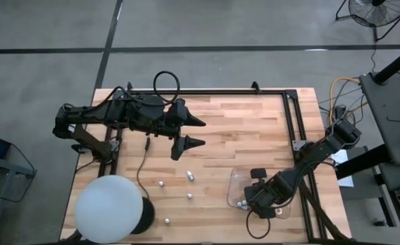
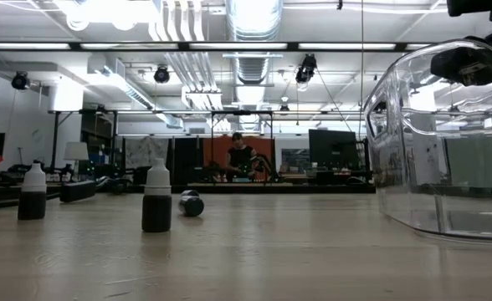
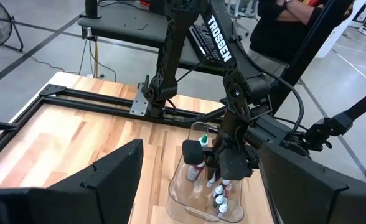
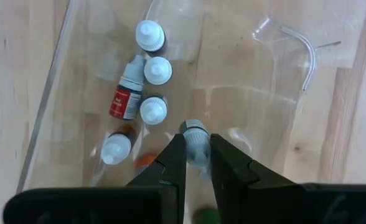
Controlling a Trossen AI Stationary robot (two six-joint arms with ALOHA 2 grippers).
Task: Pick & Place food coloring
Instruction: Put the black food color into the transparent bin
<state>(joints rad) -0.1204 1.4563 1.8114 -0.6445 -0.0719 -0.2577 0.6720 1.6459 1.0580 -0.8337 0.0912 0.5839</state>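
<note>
Clamped between the two dark fingers of the right end effector (image 4: 197, 163), a tiny white-capped food coloring bottle (image 4: 196, 142) hangs over the clear shallow plastic tray (image 1: 235, 178). Seven more small bottles (image 4: 140, 93) sit together inside that tray. Farther out, loose bottles (image 1: 189, 176) dot the pale wooden surface (image 1: 247, 129). Above them, the left end effector (image 1: 193, 133) hovers with fingers spread wide, holding nothing.
</note>
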